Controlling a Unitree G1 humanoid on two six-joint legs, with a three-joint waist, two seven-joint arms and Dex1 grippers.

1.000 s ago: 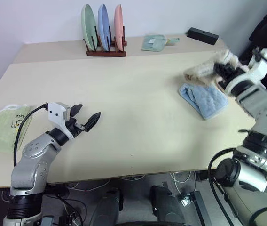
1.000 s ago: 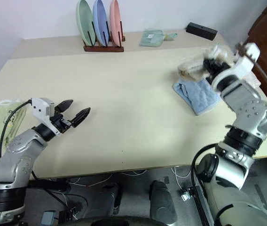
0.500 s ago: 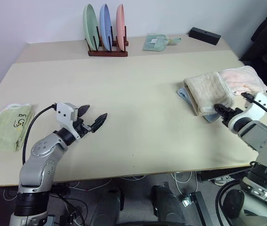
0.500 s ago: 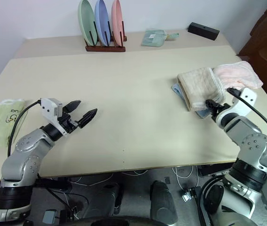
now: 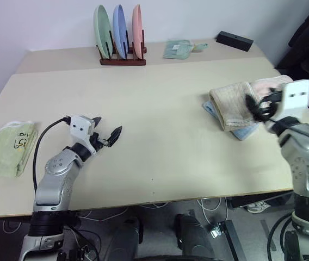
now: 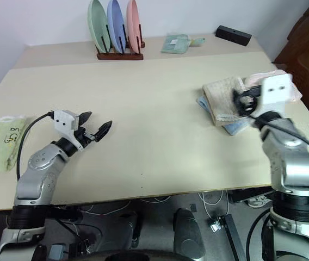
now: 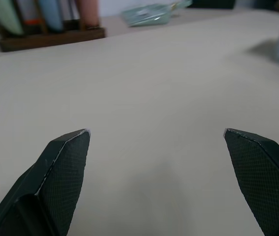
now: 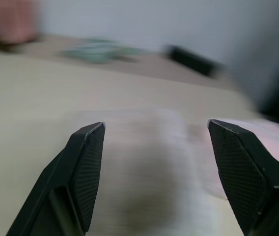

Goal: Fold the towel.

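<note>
The beige towel (image 5: 229,105) lies folded at the table's right side, on top of a light-blue towel (image 5: 243,132) and against a pale-pink one (image 5: 270,85). My right gripper (image 5: 255,106) hovers level at the beige towel's right end, open, with nothing between its fingers; in the right wrist view the towel (image 8: 152,152) spreads blurred beyond the open fingertips (image 8: 94,132). My left gripper (image 5: 106,129) is open and empty, low over bare table at the left front, far from the towel. The left wrist view shows its fingers (image 7: 66,162) spread wide over the tabletop.
A wooden rack with three upright plates (image 5: 120,32) stands at the back. A teal dustpan (image 5: 177,49) and a black box (image 5: 234,39) lie at the back right. A folded green towel (image 5: 6,148) rests at the left edge. The table (image 5: 160,103) is bare in the middle.
My right gripper held the beige towel aloft, let it go onto the light-blue towel, opened, pulled back, then rose to the towel's right end. The left gripper edged forward.
</note>
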